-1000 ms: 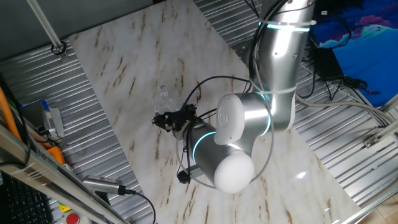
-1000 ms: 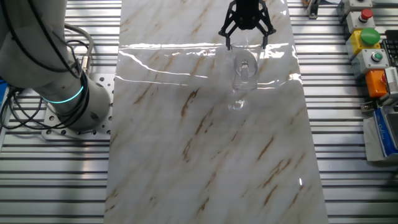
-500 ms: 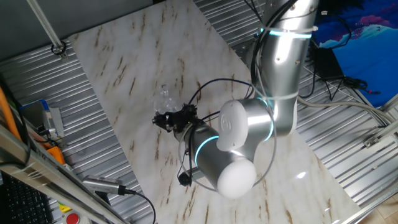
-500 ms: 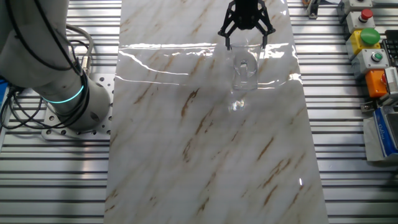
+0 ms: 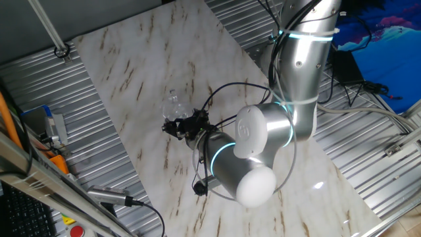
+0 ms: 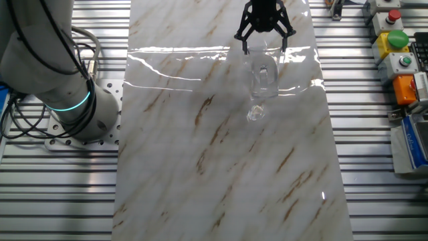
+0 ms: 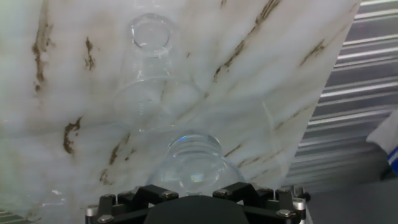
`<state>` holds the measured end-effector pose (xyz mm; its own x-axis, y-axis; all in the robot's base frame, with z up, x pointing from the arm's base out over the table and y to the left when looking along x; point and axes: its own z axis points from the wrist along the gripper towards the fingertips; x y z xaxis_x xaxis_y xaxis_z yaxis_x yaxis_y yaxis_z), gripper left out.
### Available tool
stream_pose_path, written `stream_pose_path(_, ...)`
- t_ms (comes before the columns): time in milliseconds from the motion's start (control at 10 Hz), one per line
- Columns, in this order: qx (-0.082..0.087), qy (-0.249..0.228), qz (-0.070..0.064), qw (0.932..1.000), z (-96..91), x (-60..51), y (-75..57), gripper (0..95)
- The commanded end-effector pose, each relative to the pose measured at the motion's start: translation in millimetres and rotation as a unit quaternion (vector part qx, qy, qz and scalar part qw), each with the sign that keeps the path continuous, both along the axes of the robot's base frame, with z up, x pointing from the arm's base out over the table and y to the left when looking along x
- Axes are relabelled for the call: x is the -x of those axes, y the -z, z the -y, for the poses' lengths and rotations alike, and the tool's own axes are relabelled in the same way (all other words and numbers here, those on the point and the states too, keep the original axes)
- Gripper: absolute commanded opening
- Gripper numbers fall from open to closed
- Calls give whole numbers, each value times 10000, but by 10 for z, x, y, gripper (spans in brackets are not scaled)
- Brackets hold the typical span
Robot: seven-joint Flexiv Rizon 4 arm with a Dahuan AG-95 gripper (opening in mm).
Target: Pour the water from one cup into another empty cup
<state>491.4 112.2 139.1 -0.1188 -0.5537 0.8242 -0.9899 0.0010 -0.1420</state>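
Nearby, pincer [image 6: 265, 41] spread wide around tumbler [image 6: 263, 72], small cup [image 6: 255, 112] just beside

In the hand view the bottom edge is cutting off the hand [image 7: 198, 208], but its fingertips are showing. The tumbler [image 7: 194, 165] is half hidden behind it. The water is showing too faintly to gauge. In one fixed view the arm [image 5: 253, 158] is hiding part of the surface's [image 5: 131, 72] right edge.

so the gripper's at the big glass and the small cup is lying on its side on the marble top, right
Not quite. The small cup stands upright on the marble top, not on its side: the hand view looks into its open rim. The gripper is indeed at the big glass.
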Motion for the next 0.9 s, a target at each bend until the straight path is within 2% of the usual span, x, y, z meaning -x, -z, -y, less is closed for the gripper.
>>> stream_pose_path(100,66,-49,18,10000,-18,-6,8,0)
stream_pose_path(900,177,-181,36,9997,-17,-5,7,0)
